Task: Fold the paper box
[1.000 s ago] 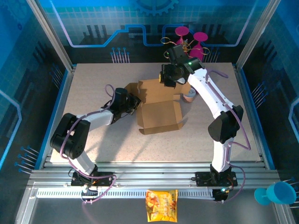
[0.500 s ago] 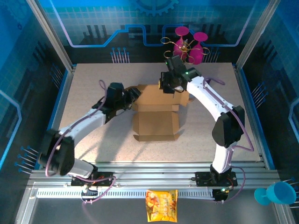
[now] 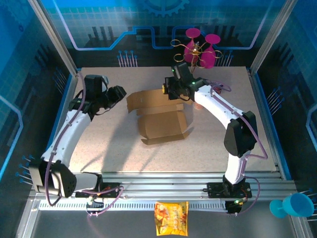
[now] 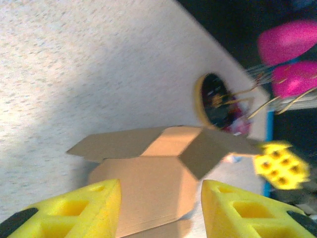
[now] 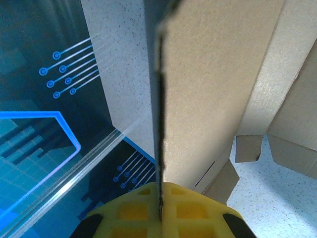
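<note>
A speckled beige tabletop (image 3: pixel 114 148) is carrying a plain brown corrugated cardboard box (image 3: pixel 163 124), which is lying open around the middle of the surface, one flap sticking out to the left. The round, dark, yellow-rimmed base of a gold stand holding pink cups is sitting on the tabletop just beyond the box's far right corner.

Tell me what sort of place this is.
Probably a robot lab work cell: a left arm and right arm bolted to a metal rail, a speckled table walled by blue circuit-patterned panels, and a cardboard box set out for practice.
</note>
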Action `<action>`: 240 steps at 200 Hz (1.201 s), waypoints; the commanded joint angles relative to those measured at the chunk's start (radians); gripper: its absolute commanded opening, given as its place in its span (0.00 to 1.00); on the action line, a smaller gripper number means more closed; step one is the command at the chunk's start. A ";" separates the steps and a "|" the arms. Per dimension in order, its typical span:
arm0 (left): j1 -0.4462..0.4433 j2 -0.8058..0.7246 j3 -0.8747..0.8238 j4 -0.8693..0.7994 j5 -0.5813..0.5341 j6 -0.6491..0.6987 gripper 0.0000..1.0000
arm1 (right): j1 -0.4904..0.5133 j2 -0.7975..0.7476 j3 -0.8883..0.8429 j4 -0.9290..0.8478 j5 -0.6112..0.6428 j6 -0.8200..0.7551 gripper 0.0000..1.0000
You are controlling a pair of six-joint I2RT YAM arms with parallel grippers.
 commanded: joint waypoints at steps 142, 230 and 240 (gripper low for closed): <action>-0.020 0.089 -0.080 -0.090 -0.008 0.290 0.45 | 0.043 0.055 -0.242 0.302 -0.040 -0.177 0.00; -0.097 0.197 -0.035 -0.149 -0.079 0.408 0.48 | 0.037 0.075 -0.218 0.362 -0.066 -0.167 0.00; -0.099 0.205 -0.034 -0.151 -0.124 0.398 0.49 | 0.037 0.072 -0.218 0.370 -0.067 -0.166 0.00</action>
